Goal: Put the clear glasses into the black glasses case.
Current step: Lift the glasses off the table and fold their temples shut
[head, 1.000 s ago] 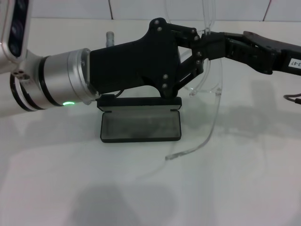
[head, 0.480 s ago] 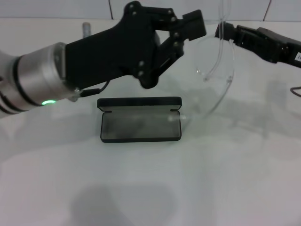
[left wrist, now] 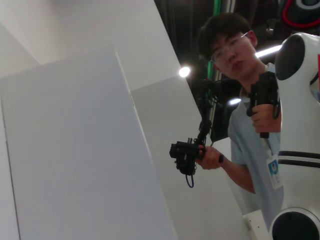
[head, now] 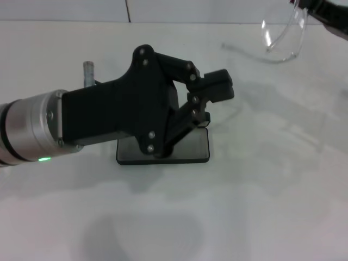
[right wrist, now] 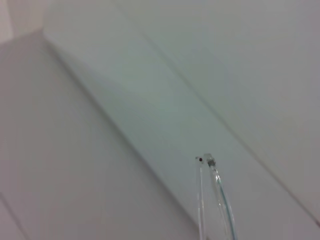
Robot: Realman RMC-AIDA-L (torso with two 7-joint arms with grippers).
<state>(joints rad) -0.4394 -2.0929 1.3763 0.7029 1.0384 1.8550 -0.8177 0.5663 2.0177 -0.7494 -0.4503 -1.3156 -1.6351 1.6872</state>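
One pair of clear glasses (head: 283, 38) hangs high at the far right, pinched by the right gripper (head: 318, 6). One black glasses case (head: 198, 148) lies open under the left gripper (head: 220, 91), whose fingers are pressed together. No writing can be read.

- We see the white table (head: 272, 206) evenly and brightly lit from above, with soft grey shadows on it.
- Our left wrist view has dim surroundings with glaring lamps (left wrist: 184, 72).
- In our right wrist view, everything looks soft and hazy, the clear glasses (right wrist: 215, 195) slightly blurred.
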